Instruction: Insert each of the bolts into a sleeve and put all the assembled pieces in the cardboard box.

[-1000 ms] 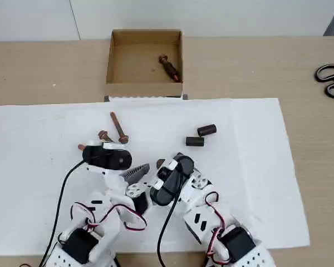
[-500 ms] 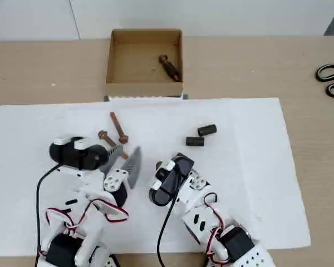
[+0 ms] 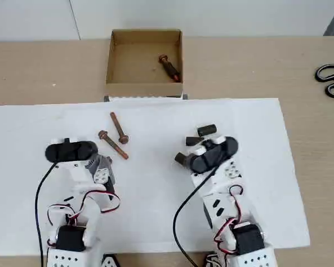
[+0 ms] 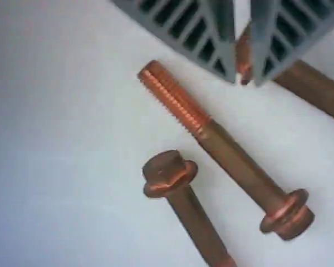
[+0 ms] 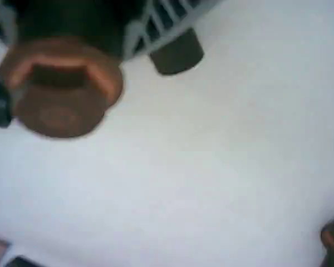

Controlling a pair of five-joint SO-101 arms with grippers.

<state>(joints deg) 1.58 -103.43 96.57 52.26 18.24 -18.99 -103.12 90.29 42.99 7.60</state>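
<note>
Left gripper [image 4: 244, 80]: we are finding its jaws drawn almost together, with only a thin slit between them. Half a second ago they were standing wide apart. The arm is pulling back from the centre to its own side of the paper sheet [image 3: 256, 167].
Third bolt [image 4: 314, 86]: it is lying just behind those jaws. We cannot tell whether its end is being nipped.
Right gripper [image 3: 181, 157]: it is pinching the held bolt [image 5: 61, 92], head towards the wrist camera. The dark mass around the shank is a sleeve. The arm is swinging forward and outward from where the two grippers were meeting a second ago.
Nearer bolt [image 3: 112, 144] and farther bolt [image 3: 119, 127]: both are lying loose on the sheet, unmoved.
First sleeve [image 3: 190, 141] and second sleeve [image 3: 207, 129]: both are resting just beyond the right gripper.
Cardboard box [image 3: 145, 89]: it is holding one assembled piece [image 3: 168, 67], unchanged.
Reading: we are judging that the held bolt is already in its sleeve and heading for the cardboard box, and several bolts are still awaiting sleeves.
</note>
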